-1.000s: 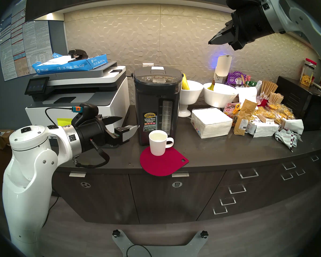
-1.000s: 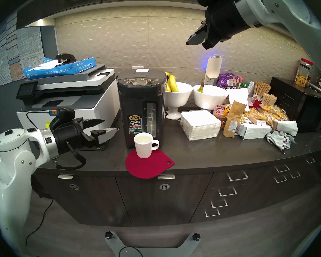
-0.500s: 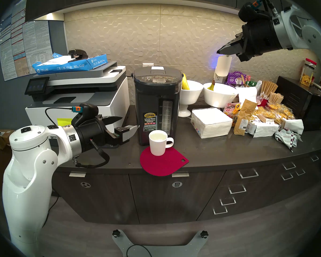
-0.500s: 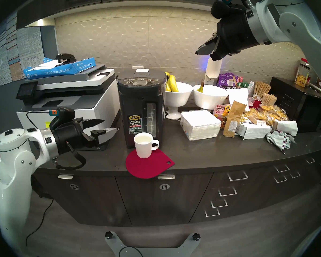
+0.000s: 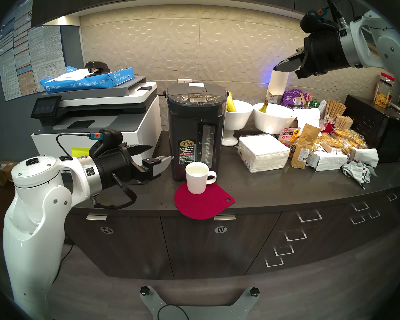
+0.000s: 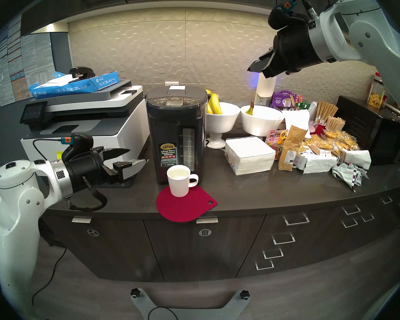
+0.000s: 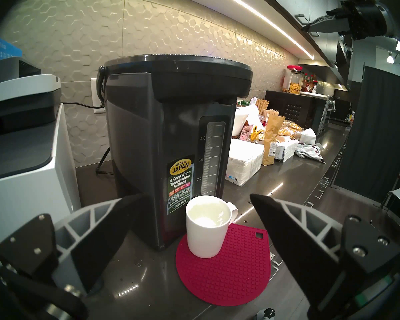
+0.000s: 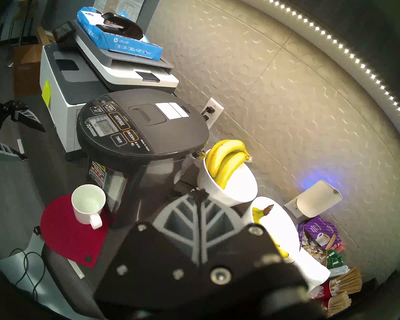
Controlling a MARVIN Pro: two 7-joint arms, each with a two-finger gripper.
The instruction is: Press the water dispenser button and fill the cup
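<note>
Nearby, printer (image 5: pixel 97 118) beside water dispenser (image 5: pixel 195 132).

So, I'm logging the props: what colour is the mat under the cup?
Red, with a gridded texture; the mat shows best in the left wrist view.

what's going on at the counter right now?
The white mug stands on the red silicone mat, right in front of the dark water dispenser. Neither arm touches anything. The left gripper hangs open beside the dispenser at mug height. The right gripper is shut, empty, high up and off to the right, over the bowls of bananas, well clear of the DISPENSE button. The mug looks pale inside; whether it holds water is hard to tell.
</note>
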